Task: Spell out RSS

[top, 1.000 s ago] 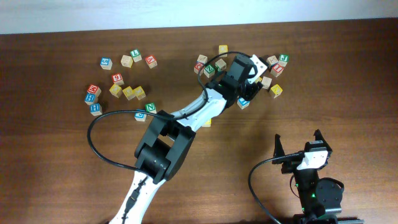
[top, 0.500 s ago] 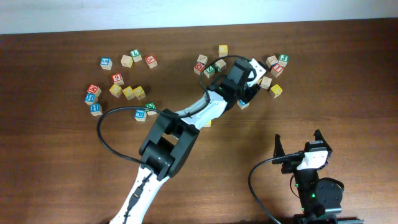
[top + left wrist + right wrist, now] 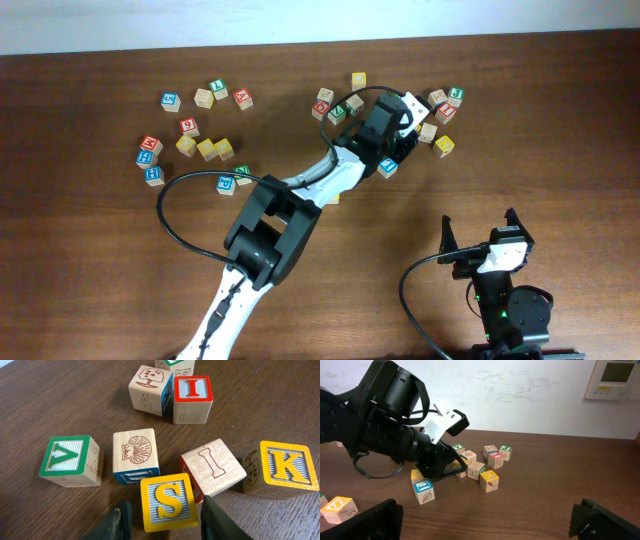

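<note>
In the left wrist view a yellow-faced "S" cube (image 3: 167, 502) sits on the table between my left gripper's (image 3: 167, 522) open jaws, with a gap on the left side. In the overhead view that gripper (image 3: 400, 140) is over the right cluster of cubes and hides this cube. A second yellow-faced cube (image 3: 337, 507) lies apart at the lower left of the right wrist view and peeks out beside the left arm in the overhead view (image 3: 334, 197). I cannot read an "R" on any green cube. My right gripper (image 3: 480, 245) is open and empty at the front right.
Around the "S" lie a red "I" cube (image 3: 212, 465), a shell cube (image 3: 135, 452), a green cube (image 3: 70, 460), a yellow "K" cube (image 3: 287, 467) and another red "I" cube (image 3: 192, 392). A blue cube (image 3: 388, 166) sits beside the gripper. More cubes (image 3: 200, 125) are scattered at the left.
The left arm's elbow and gripper have moved only slightly over the right cluster. The right arm has not moved.
</note>
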### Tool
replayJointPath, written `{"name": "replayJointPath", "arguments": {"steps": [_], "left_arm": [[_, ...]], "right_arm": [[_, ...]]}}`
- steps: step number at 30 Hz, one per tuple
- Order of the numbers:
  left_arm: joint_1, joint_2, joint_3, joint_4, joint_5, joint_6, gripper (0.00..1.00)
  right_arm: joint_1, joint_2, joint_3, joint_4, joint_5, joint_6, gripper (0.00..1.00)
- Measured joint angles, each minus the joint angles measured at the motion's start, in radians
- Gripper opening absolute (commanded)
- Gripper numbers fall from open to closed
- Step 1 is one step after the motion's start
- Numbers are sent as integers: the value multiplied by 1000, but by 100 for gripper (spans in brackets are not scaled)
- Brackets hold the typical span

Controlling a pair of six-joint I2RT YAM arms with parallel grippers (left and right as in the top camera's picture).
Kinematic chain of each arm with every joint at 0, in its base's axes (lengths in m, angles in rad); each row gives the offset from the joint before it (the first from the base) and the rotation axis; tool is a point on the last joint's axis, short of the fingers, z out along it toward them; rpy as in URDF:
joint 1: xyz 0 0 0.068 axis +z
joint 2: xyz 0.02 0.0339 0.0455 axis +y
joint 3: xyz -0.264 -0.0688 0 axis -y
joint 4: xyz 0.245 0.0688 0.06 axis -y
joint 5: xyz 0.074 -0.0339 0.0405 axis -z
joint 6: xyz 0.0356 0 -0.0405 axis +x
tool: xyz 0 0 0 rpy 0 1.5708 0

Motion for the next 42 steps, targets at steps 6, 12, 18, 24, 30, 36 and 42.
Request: {"name": "replayJointPath", "arguments": {"steps": [6, 12, 18, 24, 30, 36, 42], "left_arm": [[0, 0, 0, 13, 0, 0, 35], [0, 1, 0, 14, 0, 0, 35], [0, 29, 1, 23, 1, 1, 35], [0, 43, 3, 30, 15, -3, 33], [0, 45, 3, 81, 15, -4, 32], [0, 45, 3, 89, 19, -3, 16], [0, 45, 3, 87, 22, -4, 15]], "right_arm": [[0, 0, 0, 0, 0, -1, 98], [0, 0, 0, 0, 0, -1, 98], [0, 0, 0, 0, 0, 0, 98], [0, 0, 0, 0, 0, 0, 98], [0, 0, 0, 0, 0, 0, 98], [0, 0, 0, 0, 0, 0, 98], [0, 0, 0, 0, 0, 0, 98]]}}
